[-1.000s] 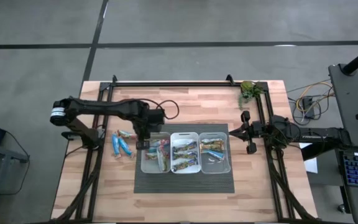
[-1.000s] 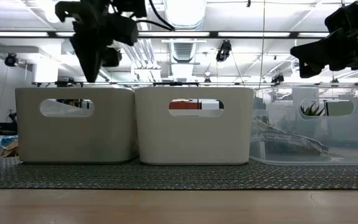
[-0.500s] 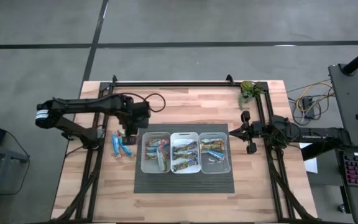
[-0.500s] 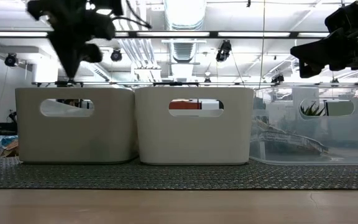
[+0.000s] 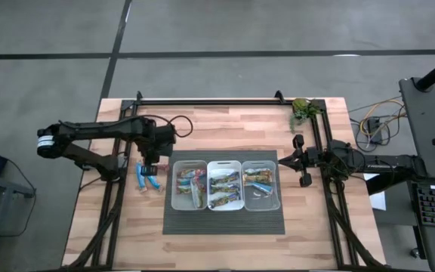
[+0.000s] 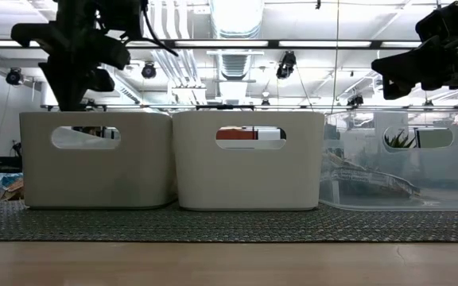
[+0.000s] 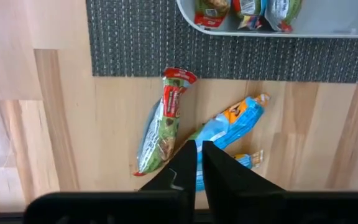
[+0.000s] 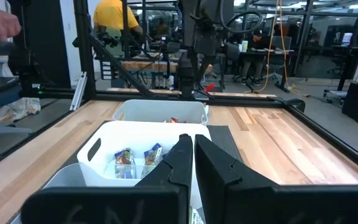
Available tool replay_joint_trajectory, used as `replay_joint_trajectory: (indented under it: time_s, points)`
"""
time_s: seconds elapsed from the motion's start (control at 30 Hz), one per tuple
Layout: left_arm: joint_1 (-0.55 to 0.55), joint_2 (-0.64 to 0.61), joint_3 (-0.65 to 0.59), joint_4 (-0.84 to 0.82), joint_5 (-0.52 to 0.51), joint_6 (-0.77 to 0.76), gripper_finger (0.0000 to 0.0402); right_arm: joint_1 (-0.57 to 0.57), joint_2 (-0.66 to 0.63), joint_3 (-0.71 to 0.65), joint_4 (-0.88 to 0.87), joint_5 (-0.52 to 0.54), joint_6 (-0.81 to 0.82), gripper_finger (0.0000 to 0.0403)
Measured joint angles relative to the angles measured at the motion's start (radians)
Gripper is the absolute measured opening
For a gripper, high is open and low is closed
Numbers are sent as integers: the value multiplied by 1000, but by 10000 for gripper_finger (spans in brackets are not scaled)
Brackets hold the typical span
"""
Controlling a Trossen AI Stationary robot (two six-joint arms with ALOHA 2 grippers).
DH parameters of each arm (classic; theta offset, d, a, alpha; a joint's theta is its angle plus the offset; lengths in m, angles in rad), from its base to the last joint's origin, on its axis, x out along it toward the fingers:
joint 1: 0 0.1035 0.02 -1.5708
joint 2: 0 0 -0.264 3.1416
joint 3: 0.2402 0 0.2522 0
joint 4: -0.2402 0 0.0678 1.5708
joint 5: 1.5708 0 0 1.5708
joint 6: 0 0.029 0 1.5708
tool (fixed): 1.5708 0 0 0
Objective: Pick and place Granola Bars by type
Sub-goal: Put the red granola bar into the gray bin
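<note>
My left claw [image 7: 196, 163] hangs pinched nearly closed and empty above the loose Granola Bars [image 7: 229, 124] lying on the desk [image 5: 225, 128] beside the mat [image 7: 135, 43]; more bars fill the bins [image 5: 189, 198]. My right claw [image 8: 186, 158], fingers together and holding nothing, waits off past the bins' far end.
</note>
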Motion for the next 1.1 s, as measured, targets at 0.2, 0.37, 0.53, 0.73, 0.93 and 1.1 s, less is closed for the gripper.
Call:
replay_joint_trajectory:
  time_s: [0.2,0.37,0.53,0.73,0.93,1.1]
  points:
    - [15,-1,0,0,-42,39,63,0,0,0,0,0,0,9]
    - [18,-1,0,1,-124,85,122,0,0,0,0,0,0,9]
    - [20,-1,0,11,-140,117,172,0,0,0,0,0,0,9]
    - [25,-1,-29,45,-139,157,188,0,0,0,0,0,0,9]
    - [44,-1,-110,105,-138,200,188,0,0,0,0,0,0,9]
    - [58,-1,-177,200,-138,201,188,0,0,0,0,0,0,9]
